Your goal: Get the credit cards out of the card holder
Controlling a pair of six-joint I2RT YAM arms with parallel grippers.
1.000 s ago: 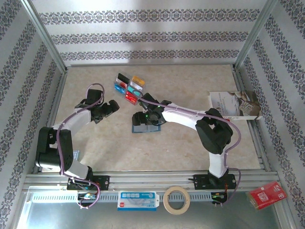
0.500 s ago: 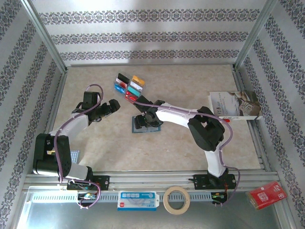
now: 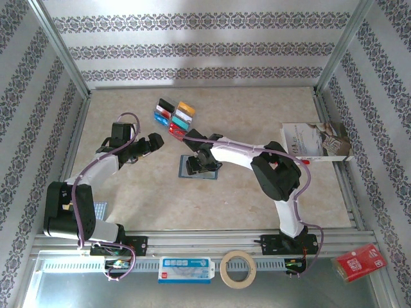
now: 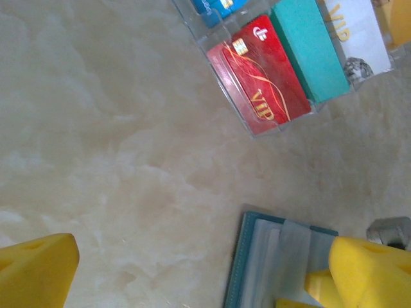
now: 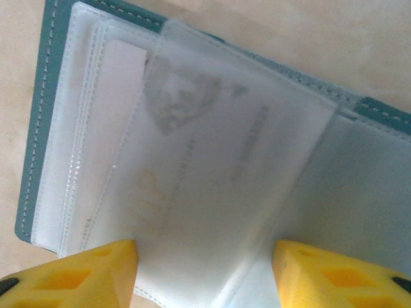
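The card holder [image 3: 209, 173] lies open and flat on the tabletop [image 3: 270, 115], near its middle. The right tool [image 3: 199, 163] is directly above it. The left tool [image 3: 149, 144] is well apart to the left, so the right arm is the nearer one.

In the right wrist view, a pale card [image 5: 218, 167] sits inside a clear sleeve [image 5: 302, 128] of the card holder [image 5: 40, 115]. The card's long axis runs away from the right tool [image 5: 205, 282], tilted toward upper right. The fingertips [image 5: 70, 276] flank the sleeve's near end across its short width. They stand apart, at or against the sleeve's side edges. Whether they clamp it cannot be told.

The other credit cards [image 3: 173, 115] lie grouped in a clear tray beyond the holder.

The right arm reaches forward and to the left from its base, wrist pitched down. The left arm is bent. Its left tool [image 4: 199, 279] has its jaws wide apart and holds nothing, and faces the holder's edge [image 4: 247, 256].
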